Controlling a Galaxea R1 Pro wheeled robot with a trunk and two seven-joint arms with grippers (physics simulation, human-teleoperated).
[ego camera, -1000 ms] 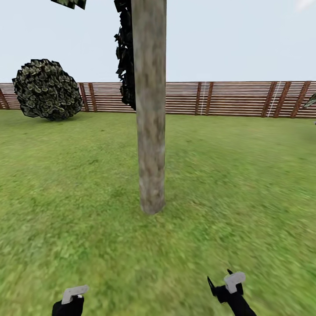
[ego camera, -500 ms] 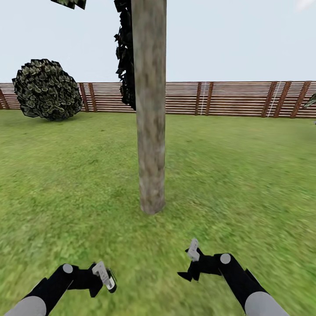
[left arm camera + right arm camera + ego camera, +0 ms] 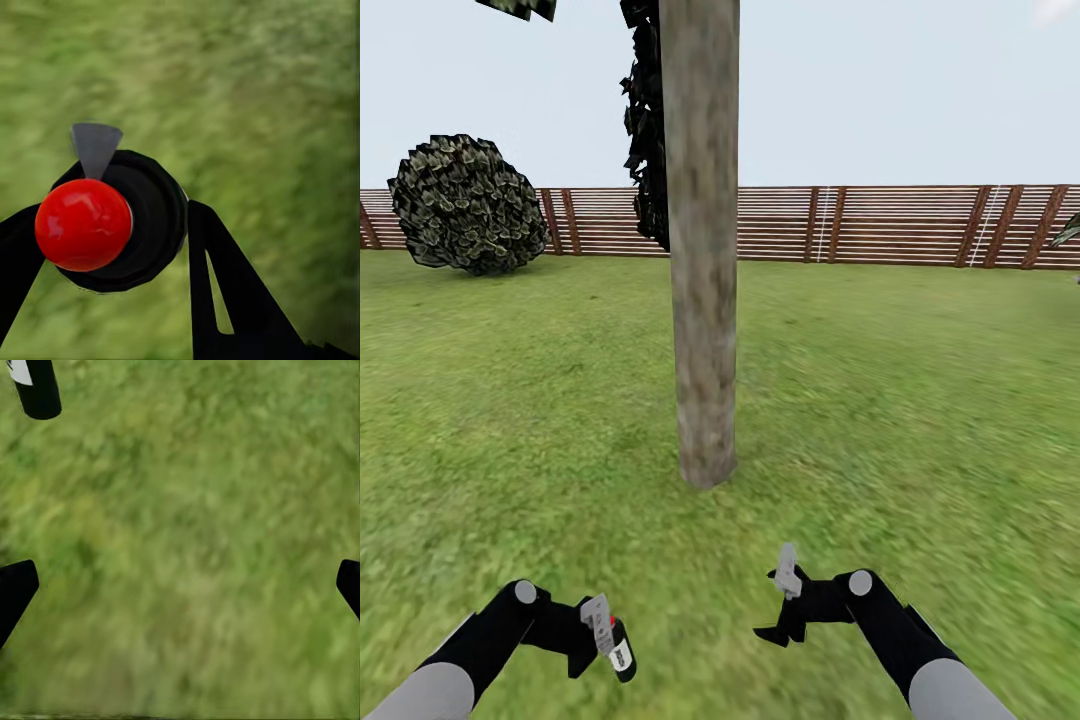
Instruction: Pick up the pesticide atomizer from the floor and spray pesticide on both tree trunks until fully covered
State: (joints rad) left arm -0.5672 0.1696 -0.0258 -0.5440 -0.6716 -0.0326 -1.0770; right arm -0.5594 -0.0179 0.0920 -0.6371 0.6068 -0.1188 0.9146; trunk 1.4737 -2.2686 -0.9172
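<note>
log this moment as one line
left end effector: shut on atomizer | right end effector: open, empty | trunk: ahead | spray: none seen

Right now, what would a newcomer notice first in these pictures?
A thick grey-tan trunk rises from the lawn at the centre of the head view, with a slatted fence far behind. Low on the left, the left gripper holds a black atomizer with a bright red top.

Two slim arms at lower left and lower right of the head view: pale grey rounded forearm casings, black wrist links, small grey round joint caps. Black wedge-shaped fingers (image 3: 225, 292), pale grey pads (image 3: 787, 572).
</note>
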